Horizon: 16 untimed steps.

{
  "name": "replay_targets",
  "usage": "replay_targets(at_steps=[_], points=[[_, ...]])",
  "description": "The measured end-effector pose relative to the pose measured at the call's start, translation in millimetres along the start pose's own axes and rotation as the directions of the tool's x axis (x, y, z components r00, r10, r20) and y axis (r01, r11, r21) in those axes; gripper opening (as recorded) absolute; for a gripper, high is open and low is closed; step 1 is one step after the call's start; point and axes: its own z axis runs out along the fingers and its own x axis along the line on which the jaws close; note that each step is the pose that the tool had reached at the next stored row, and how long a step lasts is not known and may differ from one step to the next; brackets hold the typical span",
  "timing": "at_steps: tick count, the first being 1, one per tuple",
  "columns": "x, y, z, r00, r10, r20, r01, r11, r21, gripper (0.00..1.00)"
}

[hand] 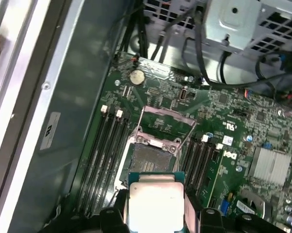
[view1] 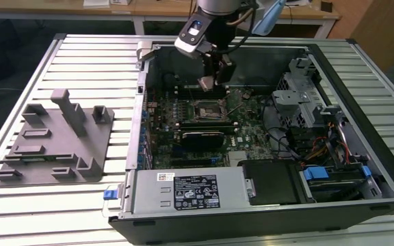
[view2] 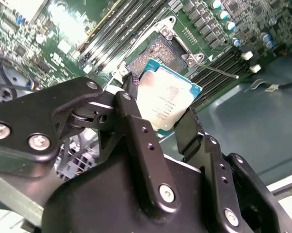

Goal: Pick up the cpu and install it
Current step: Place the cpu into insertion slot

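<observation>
The jaws gripped the cpu (view2: 168, 99) by opposite edges, holding it near the open socket (hand: 151, 158) and clear of its contacts; the socket's hinged frame (hand: 168, 116) stood open. Pickup looked done and installing in hand; seating would call for squaring the chip to the socket and a gentle descent.

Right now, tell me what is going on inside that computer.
The robot arm's tool is shut on the cpu, a small flat square chip with a silvery metal top, gripping it by two opposite edges. It hangs over the green motherboard inside the open black computer case, close to the square black socket. The socket is empty and its metal frame is swung up. A grey plastic tray with upright posts sits on the slatted metal table, at the exterior view's left of the case.
</observation>
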Motion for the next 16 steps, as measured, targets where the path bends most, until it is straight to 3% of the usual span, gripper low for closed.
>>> replay_targets(at_steps=[4, 9, 16], points=[[0.0, -0.1, 2.3, 0.9980, 0.064, 0.0023, -0.064, 0.9980, 0.0015, 0.54], [0.2, -0.3, 7.2, 0.9901, 0.140, 0.0053, -0.140, 0.9901, 0.0032, 0.54], [0.4, -0.6, 16.9, 0.9806, 0.196, 0.0074, -0.196, 0.9806, 0.0042, 0.54]])
